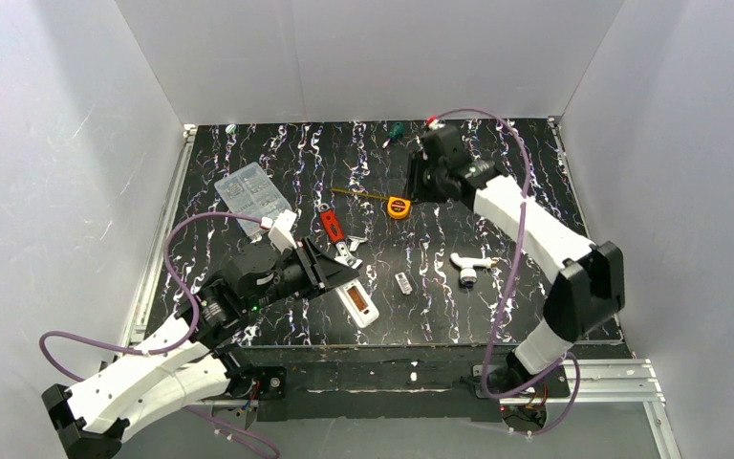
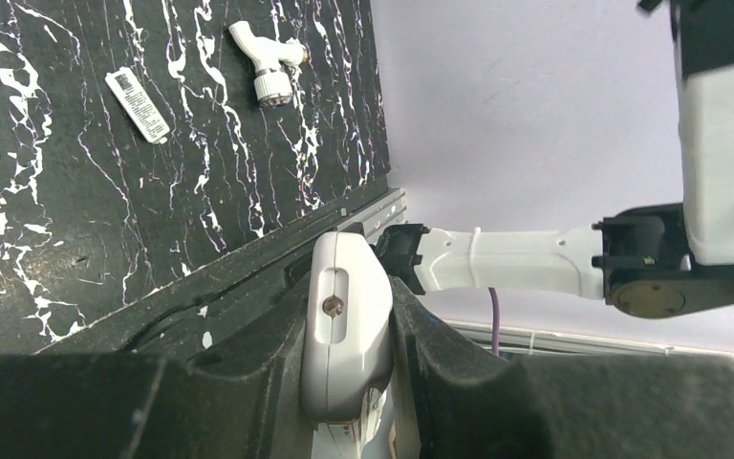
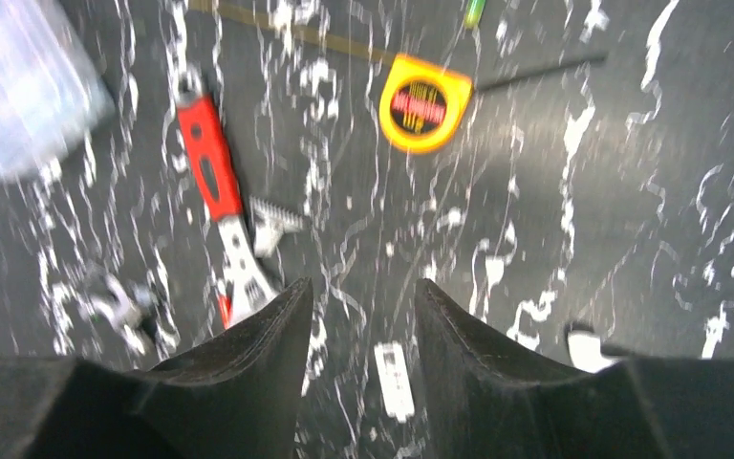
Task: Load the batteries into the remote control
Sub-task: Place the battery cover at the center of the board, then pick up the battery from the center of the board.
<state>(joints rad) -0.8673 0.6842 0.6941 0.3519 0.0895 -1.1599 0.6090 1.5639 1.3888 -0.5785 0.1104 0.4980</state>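
Left gripper (image 2: pixel 349 287) clamped on remote control (image 1: pixel 357 305) — right gripper (image 3: pixel 363 287) fingers apart, above table (image 3: pixel 554 191).

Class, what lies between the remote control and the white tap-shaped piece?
In the top view, one small white labelled strip lies between the remote control and the tap-shaped piece.

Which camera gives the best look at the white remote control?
Top external: the remote control shows nearly full length, sticking out of the left gripper. Left wrist shows only one clamped end. Right wrist misses it.
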